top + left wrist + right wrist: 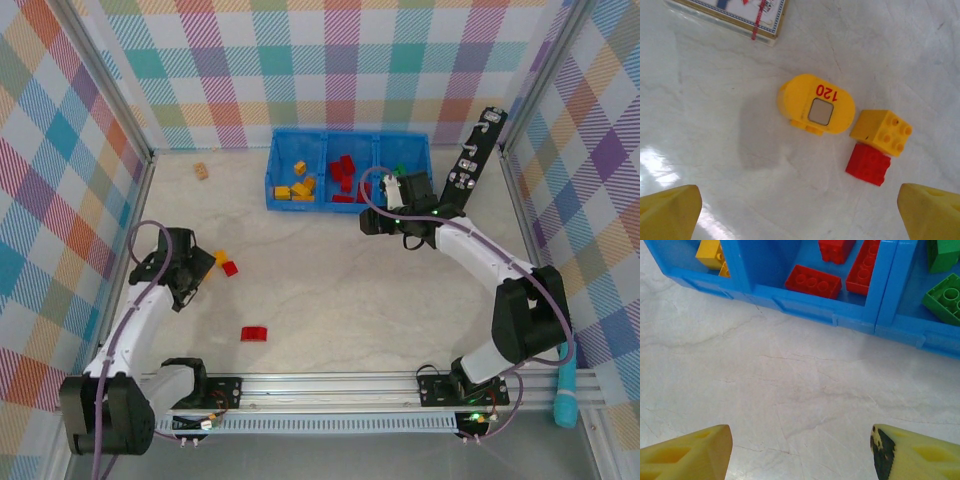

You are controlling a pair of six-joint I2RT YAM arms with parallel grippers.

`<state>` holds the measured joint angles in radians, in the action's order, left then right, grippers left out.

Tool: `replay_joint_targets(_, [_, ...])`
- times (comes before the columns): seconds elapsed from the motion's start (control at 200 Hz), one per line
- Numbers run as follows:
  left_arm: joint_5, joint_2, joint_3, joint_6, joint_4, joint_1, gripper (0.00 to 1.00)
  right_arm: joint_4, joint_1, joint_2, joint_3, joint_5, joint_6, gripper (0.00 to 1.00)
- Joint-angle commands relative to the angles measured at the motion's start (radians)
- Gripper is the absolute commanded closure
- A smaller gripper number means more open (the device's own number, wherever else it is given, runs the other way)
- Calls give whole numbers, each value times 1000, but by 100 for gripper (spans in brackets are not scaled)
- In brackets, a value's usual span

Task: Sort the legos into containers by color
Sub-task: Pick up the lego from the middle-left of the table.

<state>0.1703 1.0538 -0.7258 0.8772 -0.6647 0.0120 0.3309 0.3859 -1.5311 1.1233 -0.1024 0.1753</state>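
Note:
The blue bin (345, 172) stands at the back with yellow, red and green legos in its left, middle and right compartments. Its front wall (805, 302) runs across the right wrist view, with red bricks (813, 282) and green bricks (945, 297) behind it. My right gripper (800, 455) (383, 208) hangs open over bare table just in front of the bin. My left gripper (800, 215) (200, 268) is open and holds nothing. Just ahead of it lie a rounded yellow piece marked 120 (816, 105), a yellow brick (881, 131) and a red brick (868, 164) (230, 268).
Another red brick (254, 333) lies alone near the front middle. A small tan block (201, 171) sits at the back left. A printed card's edge (740, 15) shows at the top of the left wrist view. Checked walls enclose the table.

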Motion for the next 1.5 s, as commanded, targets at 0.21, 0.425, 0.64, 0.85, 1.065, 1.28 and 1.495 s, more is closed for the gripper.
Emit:
replay_joint_targets(0.21, [-76, 245, -25, 216, 283, 61, 2, -3, 3, -31, 47, 13, -6, 26])
replay_joint_targets(0.425, [-115, 375, -90, 233, 263, 109, 6, 20, 5, -51, 69, 50, -20, 26])
replay_joint_targets(0.64, [-125, 424, -91, 263, 272, 130, 11, 37, 5, -102, 112, 55, -22, 25])
replay_joint_targets(0.85, [-138, 461, -80, 279, 281, 134, 14, 60, 5, -151, 170, 58, -36, 25])
replay_joint_targets(1.065, [-147, 524, -97, 272, 301, 140, 22, 76, 5, -170, 190, 62, -38, 25])
replay_joint_targets(1.28, [-168, 566, -121, 240, 304, 144, 44, 85, 6, -173, 201, 87, -45, 25])
replay_joint_targets(1.495, [-182, 534, -155, 179, 241, 144, 60, 94, 5, -191, 230, 108, -78, 25])
